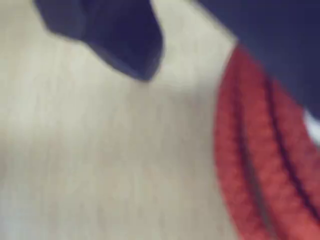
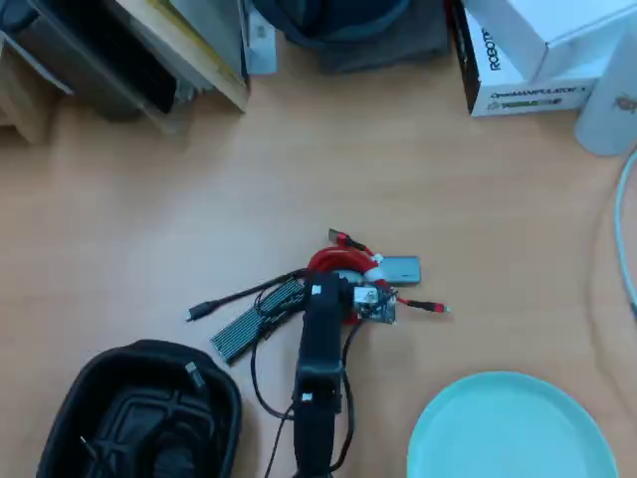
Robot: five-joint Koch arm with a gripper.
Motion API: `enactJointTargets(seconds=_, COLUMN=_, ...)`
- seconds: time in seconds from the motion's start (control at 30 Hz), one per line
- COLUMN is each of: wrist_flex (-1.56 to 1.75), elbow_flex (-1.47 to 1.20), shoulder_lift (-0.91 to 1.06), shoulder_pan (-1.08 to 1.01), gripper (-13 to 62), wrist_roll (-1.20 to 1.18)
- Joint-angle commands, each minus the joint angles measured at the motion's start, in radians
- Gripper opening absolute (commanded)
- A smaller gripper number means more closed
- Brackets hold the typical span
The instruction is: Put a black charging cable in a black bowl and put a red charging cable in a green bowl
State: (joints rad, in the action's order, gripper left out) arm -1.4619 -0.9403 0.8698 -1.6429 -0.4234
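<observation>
seen from overhead, the arm reaches up the wooden bench (image 2: 149, 199) with its gripper (image 2: 350, 289) down over the red charging cable (image 2: 333, 261), which lies coiled mid-bench. whether the jaws are apart or together cannot be told. the blurred wrist view shows red coils just beside a dark jaw. the black bowl (image 2: 214, 398) sits lower left, the green bowl (image 2: 448, 418) lower right.

Grey ribbed hub (image 2: 256, 324), white box (image 2: 532, 50), possibly a bottle (image 2: 609, 110)
</observation>
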Motion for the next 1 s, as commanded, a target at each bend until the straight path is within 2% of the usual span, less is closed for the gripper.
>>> enactJointTargets(seconds=0.0, wrist_flex=-0.003, elbow_flex=0.049, shoulder_lift=0.005, shoulder_pan=-0.009, gripper=46.7, wrist_roll=0.026)
enactJointTargets(seconds=0.07, wrist_flex=-0.003, elbow_flex=0.049, shoulder_lift=0.002, shoulder_pan=-0.011, gripper=46.2, wrist_roll=0.025)
enactJointTargets(seconds=0.13, wrist_flex=-0.005, elbow_flex=0.049, shoulder_lift=0.002, shoulder_pan=-0.009, gripper=41.3, wrist_roll=0.026)
enactJointTargets(seconds=0.23, wrist_flex=-0.009, elbow_flex=0.049, shoulder_lift=0.003, shoulder_pan=-0.009, gripper=22.4, wrist_roll=0.025)
enactJointTargets(seconds=0.33, wrist_flex=-0.012, elbow_flex=0.049, shoulder_lift=0.005, shoulder_pan=-0.009, gripper=-3.6, wrist_roll=0.025)
enactJointTargets(seconds=0.37, wrist_flex=-0.012, elbow_flex=0.048, shoulder_lift=0.005, shoulder_pan=-0.011, gripper=-10.1, wrist_roll=0.026)
enactJointTargets(seconds=0.43, wrist_flex=-0.012, elbow_flex=0.048, shoulder_lift=0.005, shoulder_pan=-0.011, gripper=-5.4, wrist_roll=0.026)
enactJointTargets(seconds=0.77, wrist_flex=-0.012, elbow_flex=0.049, shoulder_lift=0.032, shoulder_pan=0.005, gripper=-6.9, wrist_roll=0.011)
enactJointTargets(seconds=0.97, wrist_flex=-0.014, elbow_flex=0.08, shoulder_lift=0.272, shoulder_pan=0.014, gripper=-7.0, wrist_roll=0.015)
